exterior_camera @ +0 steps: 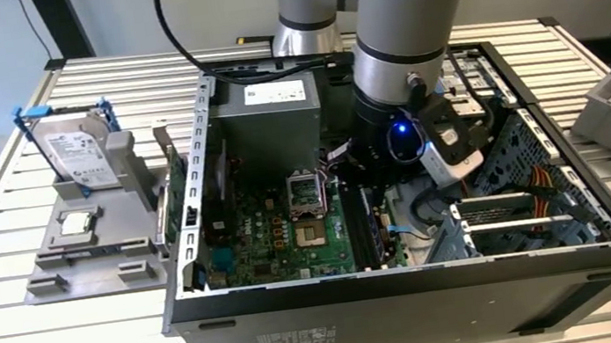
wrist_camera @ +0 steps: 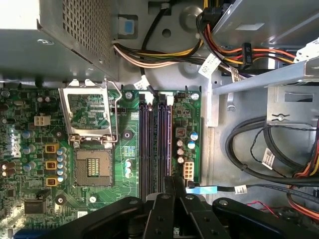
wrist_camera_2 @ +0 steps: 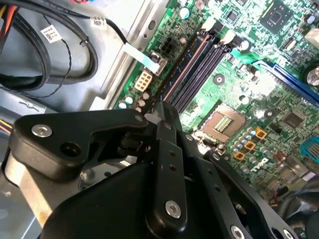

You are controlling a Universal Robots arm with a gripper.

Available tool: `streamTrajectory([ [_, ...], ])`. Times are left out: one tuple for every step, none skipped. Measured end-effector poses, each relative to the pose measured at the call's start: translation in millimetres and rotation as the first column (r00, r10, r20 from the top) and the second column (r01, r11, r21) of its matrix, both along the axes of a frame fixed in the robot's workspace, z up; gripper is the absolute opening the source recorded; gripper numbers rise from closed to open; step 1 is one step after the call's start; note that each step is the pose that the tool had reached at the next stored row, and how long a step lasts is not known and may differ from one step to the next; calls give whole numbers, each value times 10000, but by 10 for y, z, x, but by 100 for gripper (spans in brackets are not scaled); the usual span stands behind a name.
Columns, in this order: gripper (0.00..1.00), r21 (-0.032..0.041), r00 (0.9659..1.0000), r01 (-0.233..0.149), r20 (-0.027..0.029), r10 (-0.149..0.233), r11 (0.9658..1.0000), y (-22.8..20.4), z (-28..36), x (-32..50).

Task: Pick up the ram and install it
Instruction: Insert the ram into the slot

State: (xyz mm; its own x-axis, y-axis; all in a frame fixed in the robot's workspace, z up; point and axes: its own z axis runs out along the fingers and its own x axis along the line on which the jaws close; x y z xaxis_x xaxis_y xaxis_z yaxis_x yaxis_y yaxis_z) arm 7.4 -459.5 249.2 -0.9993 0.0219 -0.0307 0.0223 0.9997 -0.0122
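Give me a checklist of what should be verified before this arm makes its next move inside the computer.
1. Gripper over the black memory slots: ok.
2. Slots free of sticks: no, a stick stands in one.
3. Ram held by the gripper: no.
4. Slot latches open: cannot tell.
5. Cables off the slots: ok, they lie beside the motherboard.
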Motion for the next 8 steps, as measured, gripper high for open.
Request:
streamTrajectory([
  [0, 1, 10000, 0, 0, 0, 10000, 0, 0, 0],
  [0, 2, 10000, 0, 0, 0, 10000, 0, 0, 1],
  [0, 4, 10000, 0, 0, 0, 10000, 0, 0, 1],
  [0, 5, 10000, 0, 0, 0, 10000, 0, 0, 1],
  [0, 9, 10000, 0, -1, 0, 10000, 0, 0, 1],
  [0, 12, 9998, -208, 0, 208, 9998, 0, 1, 1],
  [0, 20, 9995, -312, -1, 312, 9995, -1, 1, 1],
  [0, 37, 9992, -404, 0, 404, 9992, -1, 1, 1],
])
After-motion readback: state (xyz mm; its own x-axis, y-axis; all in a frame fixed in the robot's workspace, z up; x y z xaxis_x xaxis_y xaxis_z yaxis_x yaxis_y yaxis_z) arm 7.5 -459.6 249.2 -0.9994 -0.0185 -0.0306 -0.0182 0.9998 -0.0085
